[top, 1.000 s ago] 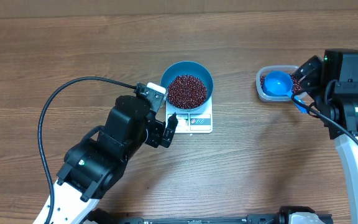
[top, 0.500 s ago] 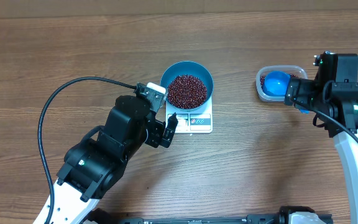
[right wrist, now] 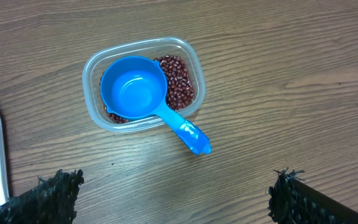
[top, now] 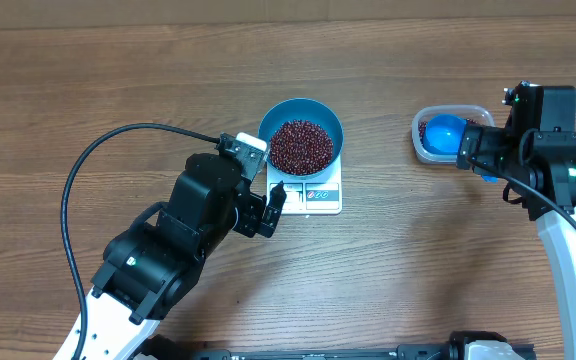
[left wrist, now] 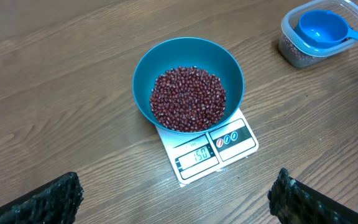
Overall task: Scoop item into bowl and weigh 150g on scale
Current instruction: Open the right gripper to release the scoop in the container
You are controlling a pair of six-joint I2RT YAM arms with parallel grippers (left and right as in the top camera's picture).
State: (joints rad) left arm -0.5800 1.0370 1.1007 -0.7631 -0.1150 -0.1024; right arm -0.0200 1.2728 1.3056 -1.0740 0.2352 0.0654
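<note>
- The weighing looks done: the teal bowl (left wrist: 224, 61) sits on the white kitchen scale (left wrist: 240, 142) with a heap of dark red-brown beans (left wrist: 188, 99) in it. The display (left wrist: 197, 155) appears to read 150.
- The scooping seems finished too. The blue scoop (right wrist: 134, 89) rests empty in the clear plastic tub (right wrist: 93, 67), its handle hanging over the rim onto the wooden table (right wrist: 278, 74), with more beans under and beside its cup.
- As I judge it, little is left beyond pulling the arms away.
- The left gripper (left wrist: 178, 202) is spread wide and grasps nothing. The bowl and scale lie just ahead of it, centred between its fingers and untouched.
- The right gripper (right wrist: 174, 202) is likewise fully released and empty. The tub and scoop lie ahead of it, slightly to its left, clear of both fingers.
</note>
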